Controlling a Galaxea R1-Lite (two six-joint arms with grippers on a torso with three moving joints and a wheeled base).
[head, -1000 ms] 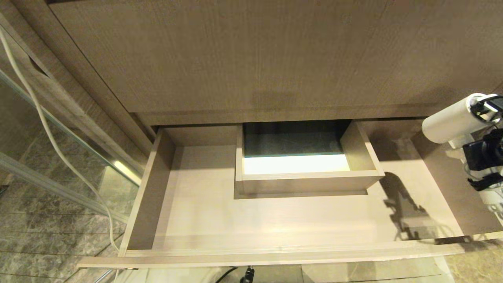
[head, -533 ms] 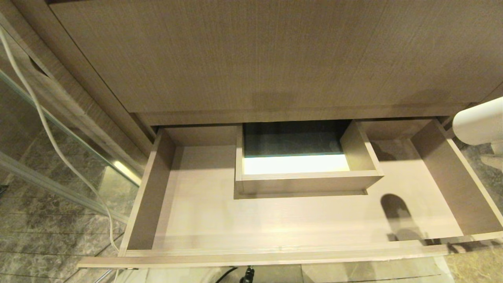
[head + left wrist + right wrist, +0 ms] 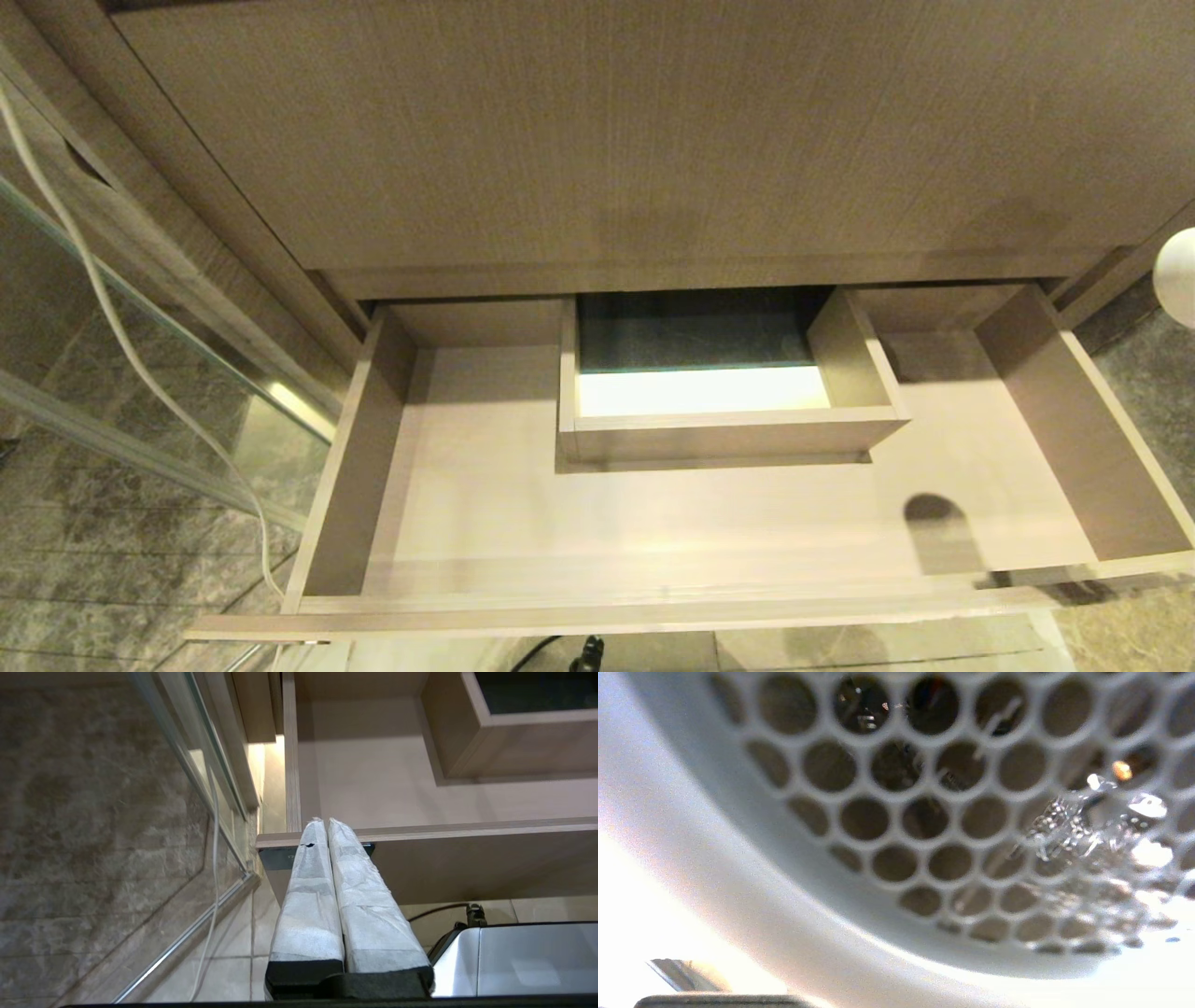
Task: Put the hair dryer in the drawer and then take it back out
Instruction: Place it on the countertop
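The drawer [image 3: 653, 607] stands pulled open, and its floor is bare around the boxed cutout [image 3: 728, 415] at mid-back. Only a white rounded end of the hair dryer [image 3: 1178, 277] shows, at the far right edge of the head view, above the floor to the right of the drawer. The dryer's honeycomb grille [image 3: 896, 812] fills the right wrist view, close against the camera. My right gripper's fingers are hidden; the dryer hangs in the air with that arm. My left gripper [image 3: 325, 822] is shut and empty, parked in front of the left end of the drawer [image 3: 467, 828].
A tall wood-grain panel [image 3: 607, 140] rises above the drawer. A white cable [image 3: 112, 308] hangs along a glass partition [image 3: 187, 373] on the left. Marble floor tiles [image 3: 93, 579] lie below. My silver base [image 3: 514, 956] and a black cable [image 3: 434, 911] sit under the drawer front.
The hair dryer and my right gripper have moved right, off the drawer's right side. The gripper has left the head view and only the dryer's tip remains. Its shadow in the drawer has shrunk.
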